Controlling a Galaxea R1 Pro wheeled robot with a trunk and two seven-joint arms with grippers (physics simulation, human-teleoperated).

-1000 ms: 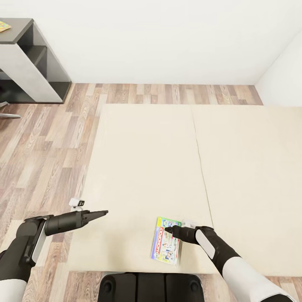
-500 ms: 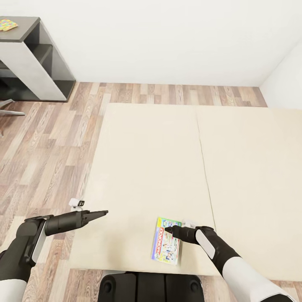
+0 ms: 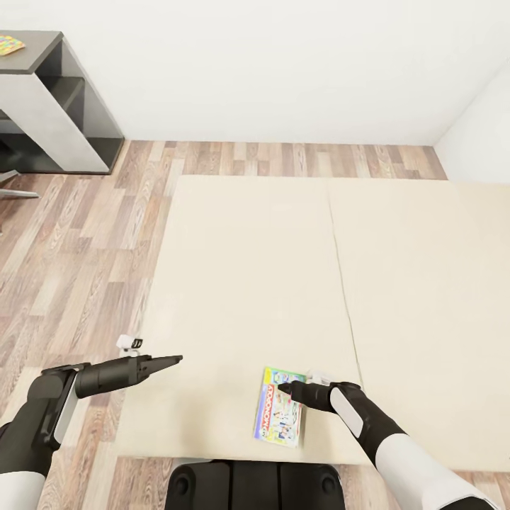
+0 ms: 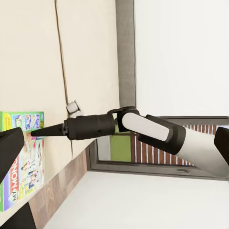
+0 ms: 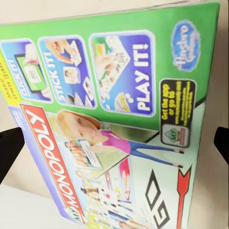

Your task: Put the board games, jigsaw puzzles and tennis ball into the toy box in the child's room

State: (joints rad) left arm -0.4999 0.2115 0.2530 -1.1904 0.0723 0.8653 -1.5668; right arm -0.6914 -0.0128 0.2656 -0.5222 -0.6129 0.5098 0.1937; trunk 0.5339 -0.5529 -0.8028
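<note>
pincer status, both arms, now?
Left pincer: fingers apart, open, holding nothing, above the bed's edge.
Right pincer: open, hovering over the Monopoly box; no grasp yet.

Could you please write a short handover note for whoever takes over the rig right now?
Right gripper: open, poised over the Monopoly board game, which lies flat near the bed's near edge; not gripped yet.
Left gripper: looks open and empty, over the bed's left edge.
One jigsaw puzzle lies on the table's dark section.
Nothing visibly packed. Next: grasp the Monopoly box and carry it to the toy box.
</note>
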